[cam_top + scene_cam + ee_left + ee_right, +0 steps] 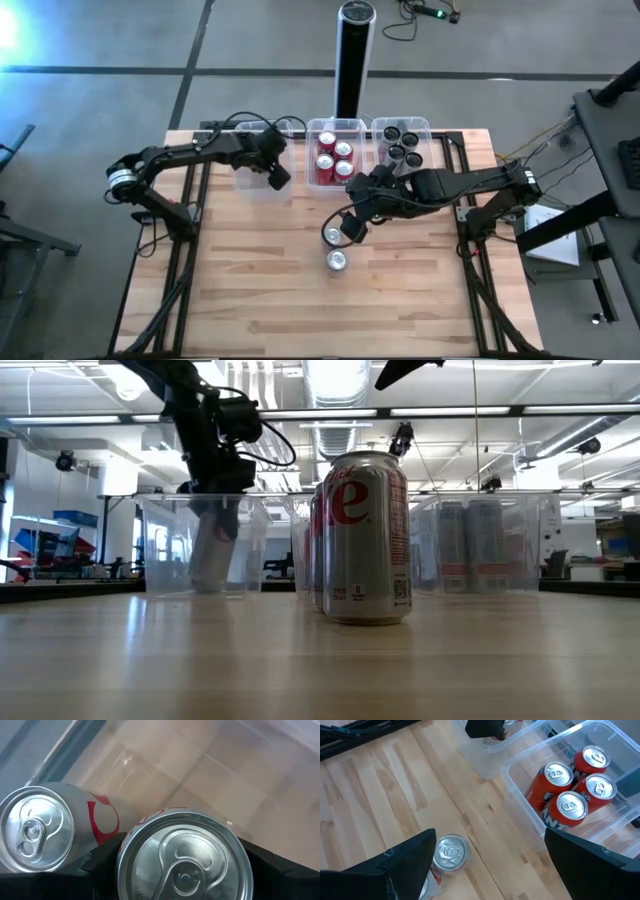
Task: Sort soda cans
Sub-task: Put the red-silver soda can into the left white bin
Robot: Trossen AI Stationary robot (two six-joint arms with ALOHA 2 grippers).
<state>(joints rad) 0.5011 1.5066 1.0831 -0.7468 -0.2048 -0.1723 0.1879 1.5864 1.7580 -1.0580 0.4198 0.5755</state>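
My left gripper [277, 177] reaches down into the clear left bin [248, 187] at the table's far side and is shut on a silver soda can [184, 862]. A second silver can [35, 836] stands beside it in that bin. Two more silver cans [333, 236] [337, 261] stand upright on the table's middle; in the low view they show as the near can [366, 540]. My right gripper [348, 226] hovers open above them, touching nothing. Red cans [568, 805] stand in the middle bin, black cans [402, 141] in the right bin. My left gripper pinches the silver can between its two fingers [101, 862], one on each side of the can's wall just under the top rim [125, 851]. The fingers come from above, slanting down. The can [211, 552] hangs slightly tilted inside the bin; whether its bottom touches the floor I cannot tell.
The three clear bins stand in a row along the table's far edge. A tall black-and-silver post [353, 55] rises behind the middle bin [336, 125]. Bare wooden tabletop [260, 290] stretches across the near half.
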